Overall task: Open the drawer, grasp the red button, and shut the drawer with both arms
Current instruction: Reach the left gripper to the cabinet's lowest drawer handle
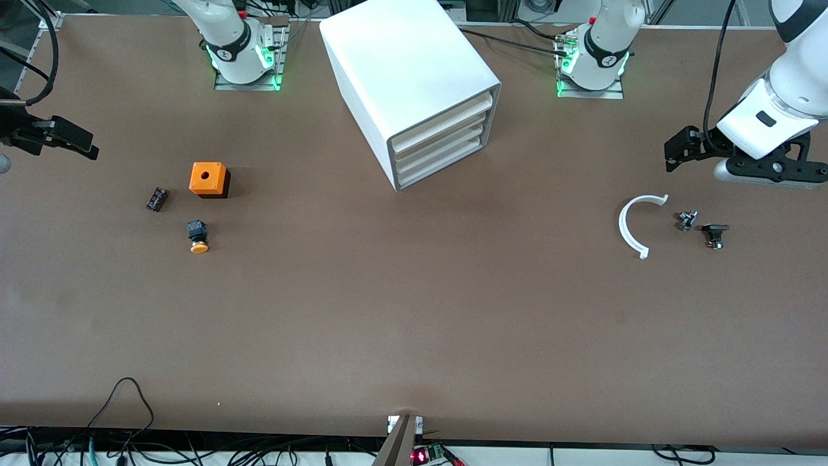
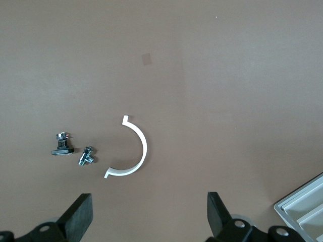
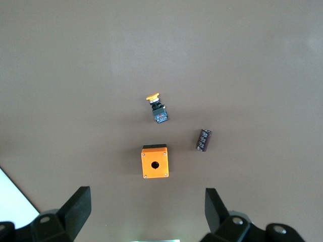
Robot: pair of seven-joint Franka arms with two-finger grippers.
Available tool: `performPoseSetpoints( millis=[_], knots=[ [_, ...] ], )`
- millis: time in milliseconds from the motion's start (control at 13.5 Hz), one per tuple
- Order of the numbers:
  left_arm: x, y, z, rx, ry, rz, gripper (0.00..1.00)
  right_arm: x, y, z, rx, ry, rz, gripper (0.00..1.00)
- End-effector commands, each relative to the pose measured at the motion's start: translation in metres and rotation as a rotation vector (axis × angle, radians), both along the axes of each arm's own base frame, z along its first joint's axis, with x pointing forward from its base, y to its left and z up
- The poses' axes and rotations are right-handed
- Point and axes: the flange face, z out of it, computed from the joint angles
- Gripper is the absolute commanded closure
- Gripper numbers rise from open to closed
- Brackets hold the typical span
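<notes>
The white cabinet point(image 1: 401, 71) stands at the middle of the table near the arms' bases. Its three drawers point(image 1: 446, 145) are alike and all shut. A corner of it shows in the left wrist view point(image 2: 303, 212). The red-capped button is out of view. My left gripper point(image 1: 676, 152) is open and empty, up over the table at the left arm's end, by a white curved piece point(image 2: 136, 151). My right gripper point(image 1: 87, 147) is open and empty, up over the table at the right arm's end, near the orange cube point(image 3: 154, 162).
At the right arm's end lie the orange cube with a hole point(image 1: 208, 179), a black button with a yellow-orange cap point(image 1: 198, 236) and a small black part point(image 1: 156, 199). At the left arm's end lie the white curved piece point(image 1: 631, 226), a small metal part point(image 1: 687, 220) and a black part point(image 1: 715, 233).
</notes>
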Motion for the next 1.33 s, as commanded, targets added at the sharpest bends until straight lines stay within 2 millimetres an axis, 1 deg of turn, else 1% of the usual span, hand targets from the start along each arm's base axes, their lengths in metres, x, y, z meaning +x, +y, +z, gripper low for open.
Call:
performPoseSetpoints(
  millis=[0, 369, 443, 517, 738, 960, 1107, 1255],
  knots=[
    [0.001, 0.002, 0.001, -0.014, 0.014, -0.015, 0.00, -0.004, -0.001, 0.003, 0.016, 0.007, 0.014, 0.00],
    [0.002, 0.002, -0.001, -0.017, 0.018, -0.015, 0.00, -0.006, -0.001, 0.002, 0.017, 0.022, 0.011, 0.00],
    [0.001, 0.001, -0.007, -0.026, 0.031, -0.014, 0.00, -0.006, -0.001, 0.002, 0.017, 0.022, 0.011, 0.00],
    [-0.001, 0.003, -0.020, -0.043, 0.060, -0.005, 0.00, -0.006, 0.000, 0.003, 0.017, 0.021, 0.012, 0.00],
    [-0.010, -0.009, -0.087, -0.178, 0.206, 0.025, 0.00, -0.006, 0.000, 0.002, 0.016, 0.023, 0.015, 0.00],
    [-0.025, -0.030, -0.159, -0.404, 0.379, 0.108, 0.00, -0.006, 0.000, 0.002, 0.015, 0.021, 0.015, 0.00],
    [-0.033, -0.041, -0.209, -0.531, 0.455, 0.195, 0.00, -0.006, 0.000, 0.002, 0.015, 0.021, 0.015, 0.00],
    [-0.038, -0.060, -0.262, -0.665, 0.564, 0.255, 0.00, -0.006, -0.001, 0.002, 0.014, 0.021, 0.015, 0.00]
  ],
)
